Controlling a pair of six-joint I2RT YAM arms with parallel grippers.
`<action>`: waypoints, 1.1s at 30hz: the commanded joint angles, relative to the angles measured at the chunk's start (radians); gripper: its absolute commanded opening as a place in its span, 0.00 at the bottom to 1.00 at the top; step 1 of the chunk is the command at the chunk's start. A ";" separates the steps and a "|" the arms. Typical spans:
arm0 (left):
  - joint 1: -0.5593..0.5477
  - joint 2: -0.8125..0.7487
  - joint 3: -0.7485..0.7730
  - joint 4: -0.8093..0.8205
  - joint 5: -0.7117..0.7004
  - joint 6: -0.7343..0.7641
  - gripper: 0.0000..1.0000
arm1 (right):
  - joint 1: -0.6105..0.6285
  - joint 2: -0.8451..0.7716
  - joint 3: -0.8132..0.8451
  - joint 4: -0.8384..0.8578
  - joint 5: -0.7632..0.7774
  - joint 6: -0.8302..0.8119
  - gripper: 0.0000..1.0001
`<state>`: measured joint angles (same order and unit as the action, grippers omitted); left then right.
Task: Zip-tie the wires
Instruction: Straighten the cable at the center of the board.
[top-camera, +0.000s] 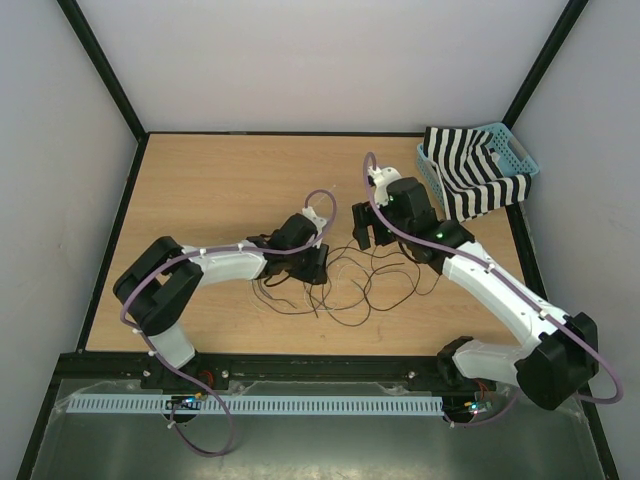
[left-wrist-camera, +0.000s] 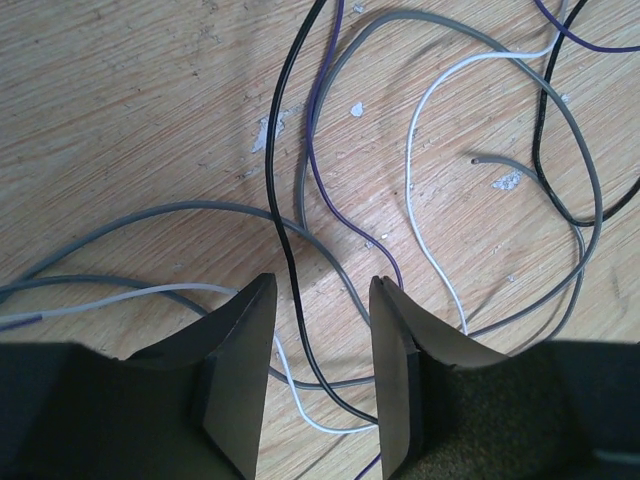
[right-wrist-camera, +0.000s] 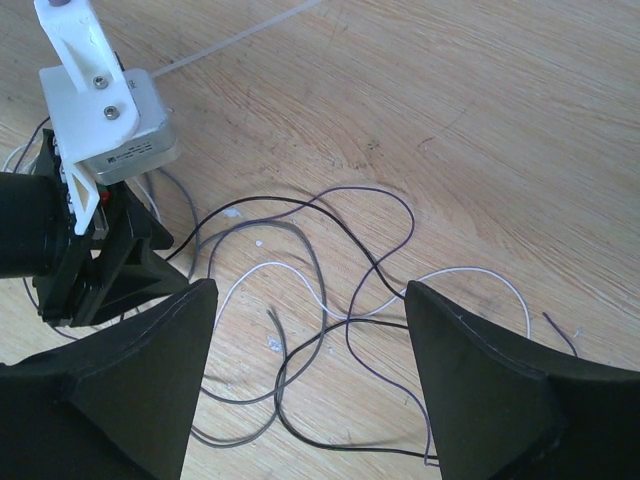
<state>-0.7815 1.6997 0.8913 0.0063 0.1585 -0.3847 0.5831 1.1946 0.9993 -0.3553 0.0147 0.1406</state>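
Observation:
The wires (top-camera: 345, 285) lie in loose loops on the wooden table (top-camera: 220, 190) between the two arms. My left gripper (top-camera: 312, 264) is down at their left end. In the left wrist view its jaws (left-wrist-camera: 322, 290) stand apart astride black, grey and white strands (left-wrist-camera: 283, 230), with table showing on either side of them. My right gripper (top-camera: 366, 232) hangs open above the loops; its wide-spread fingers (right-wrist-camera: 310, 295) frame the wires (right-wrist-camera: 318, 275) with nothing between them. The zip tie (right-wrist-camera: 240, 38), a pale strip, lies on the table beyond the left arm's wrist camera (right-wrist-camera: 100, 110).
A teal basket (top-camera: 520, 150) holding a black-and-white striped cloth (top-camera: 475, 180) stands at the back right corner. Dark frame rails run along the table's sides. The two grippers are close together near the table's middle.

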 joint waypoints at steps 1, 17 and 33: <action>-0.006 0.017 0.023 0.011 0.024 0.007 0.43 | 0.003 -0.026 -0.016 0.024 0.025 -0.012 0.86; -0.009 -0.021 0.033 -0.049 -0.020 0.041 0.07 | 0.003 -0.042 -0.031 0.024 0.051 -0.015 0.86; -0.008 -0.237 0.208 -0.379 -0.043 0.161 0.00 | 0.003 -0.032 -0.039 0.033 0.057 -0.022 0.86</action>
<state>-0.7883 1.5322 1.0557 -0.2043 0.1440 -0.2852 0.5831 1.1740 0.9707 -0.3412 0.0578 0.1303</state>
